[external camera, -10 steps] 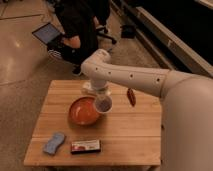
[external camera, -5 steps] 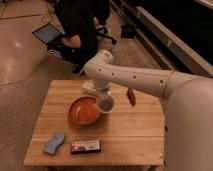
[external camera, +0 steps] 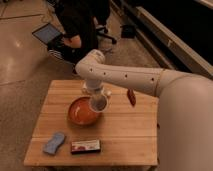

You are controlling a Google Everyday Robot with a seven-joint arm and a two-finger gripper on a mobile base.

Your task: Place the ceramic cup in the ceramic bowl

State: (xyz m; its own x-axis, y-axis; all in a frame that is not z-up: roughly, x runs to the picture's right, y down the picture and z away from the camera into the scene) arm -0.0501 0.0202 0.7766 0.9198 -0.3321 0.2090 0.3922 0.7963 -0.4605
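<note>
The ceramic bowl (external camera: 81, 111), glossy orange-red, sits on the wooden table (external camera: 125, 135) left of centre. The ceramic cup (external camera: 98, 104), pale grey-white, hangs tilted over the bowl's right rim, held at the end of my arm. My gripper (external camera: 95, 95) comes down from above onto the cup and is shut on it. The fingers are mostly hidden behind the wrist and the cup.
A blue sponge (external camera: 54, 142) lies at the table's front left. A flat red-and-white packet (external camera: 85, 146) lies near the front edge. A red elongated item (external camera: 131, 97) lies right of the cup. A seated person (external camera: 75, 25) with a laptop (external camera: 47, 33) is behind the table.
The gripper with the cup has moved slightly left and down, over the bowl's right rim.
</note>
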